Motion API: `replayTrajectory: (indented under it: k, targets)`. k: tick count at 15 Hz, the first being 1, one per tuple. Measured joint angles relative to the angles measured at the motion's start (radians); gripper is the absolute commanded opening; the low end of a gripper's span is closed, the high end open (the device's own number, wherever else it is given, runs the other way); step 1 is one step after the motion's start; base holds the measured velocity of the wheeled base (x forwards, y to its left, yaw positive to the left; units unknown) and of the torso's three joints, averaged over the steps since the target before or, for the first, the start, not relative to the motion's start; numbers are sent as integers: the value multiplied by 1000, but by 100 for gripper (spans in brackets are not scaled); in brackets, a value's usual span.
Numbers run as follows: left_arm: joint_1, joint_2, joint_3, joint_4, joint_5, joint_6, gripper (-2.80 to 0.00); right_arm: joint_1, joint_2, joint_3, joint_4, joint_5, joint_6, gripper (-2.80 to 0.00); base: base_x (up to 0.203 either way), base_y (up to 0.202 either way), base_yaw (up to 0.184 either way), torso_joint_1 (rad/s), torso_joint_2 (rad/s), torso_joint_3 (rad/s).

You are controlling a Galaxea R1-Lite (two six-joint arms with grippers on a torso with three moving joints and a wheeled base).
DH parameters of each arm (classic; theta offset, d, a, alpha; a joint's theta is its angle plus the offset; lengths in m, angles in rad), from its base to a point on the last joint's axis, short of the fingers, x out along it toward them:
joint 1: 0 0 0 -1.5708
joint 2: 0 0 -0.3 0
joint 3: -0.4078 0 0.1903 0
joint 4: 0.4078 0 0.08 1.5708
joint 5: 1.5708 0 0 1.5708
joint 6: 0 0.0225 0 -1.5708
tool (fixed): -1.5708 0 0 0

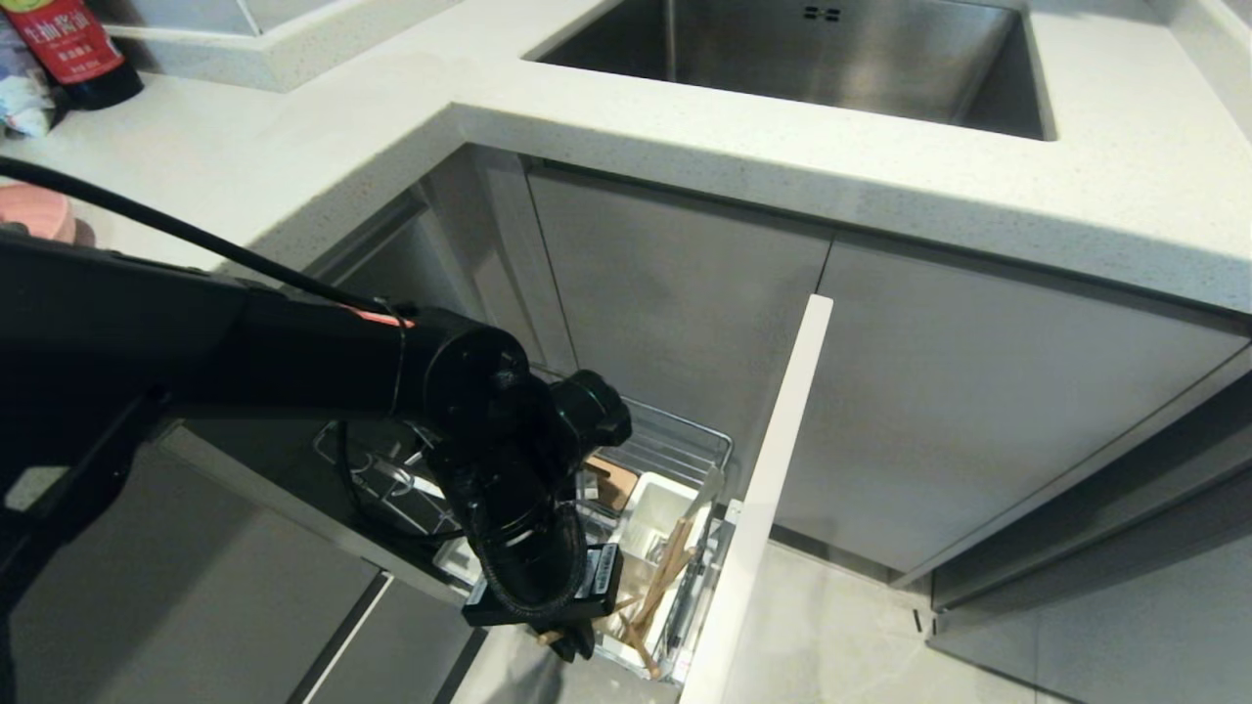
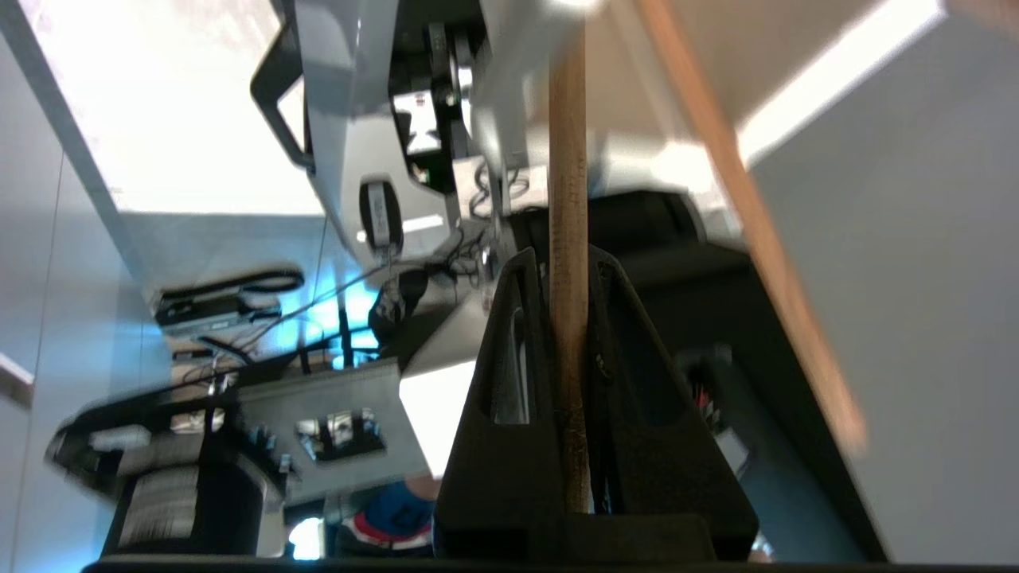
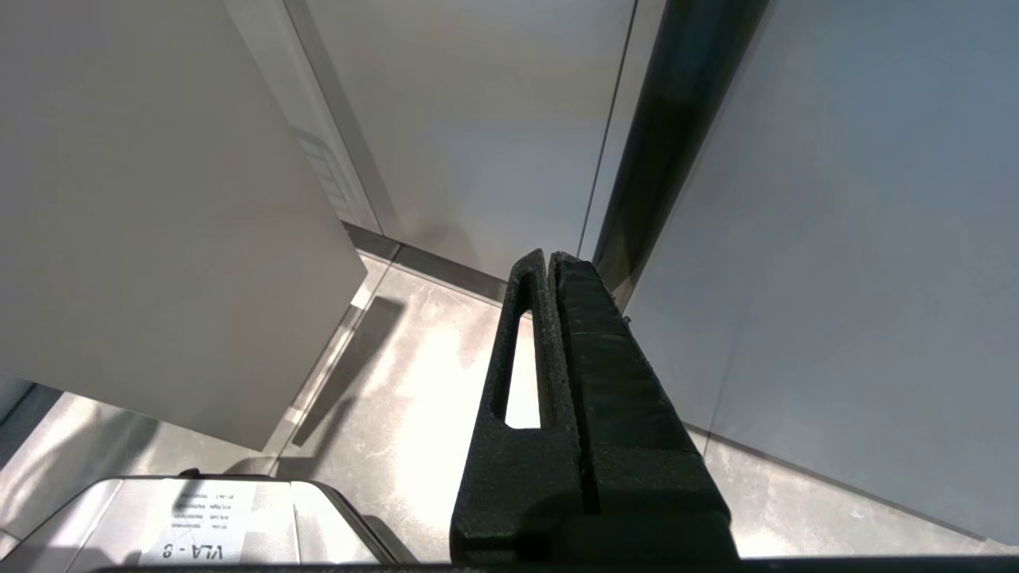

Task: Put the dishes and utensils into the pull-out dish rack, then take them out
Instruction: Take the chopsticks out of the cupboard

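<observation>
The pull-out dish rack point(image 1: 685, 445) stands drawn out below the counter, its pale front panel point(image 1: 768, 489) to the right. Light wooden chopsticks point(image 1: 665, 577) lean in its white utensil box point(image 1: 646, 518). My left arm reaches down into the rack, and the left gripper point(image 1: 577, 640) is mostly hidden under its wrist. In the left wrist view the left gripper point(image 2: 567, 255) is shut on one chopstick point(image 2: 568, 159), which runs straight out between the fingers. A second chopstick point(image 2: 756, 239) slants beside it, outside the grip. My right gripper point(image 3: 552, 259) is shut and empty, hanging above the floor.
A steel sink point(image 1: 831, 59) is set in the white countertop point(image 1: 685, 166) above the rack. A sauce bottle point(image 1: 73, 49) and a pink dish rim point(image 1: 34, 210) sit at the counter's far left. Grey cabinet doors point(image 1: 959, 411) flank the rack, with floor tiles point(image 1: 831, 645) below.
</observation>
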Motion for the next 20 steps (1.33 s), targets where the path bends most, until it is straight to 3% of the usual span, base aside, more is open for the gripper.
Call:
replayTrajectory:
  k: [10,17,20]
  targets:
    - [-31,-212,-82,198,-3,1,-280,0,0,0,0,0,0,-280,0,0,0,0,0,0]
    - [-79,-425,-210,355,-5,-2,-280,0,0,0,0,0,0,-280,0,0,0,0,0,0]
    - [-92,-543,-286,358,-3,-15,-280,0,0,0,0,0,0,-280,0,0,0,0,0,0]
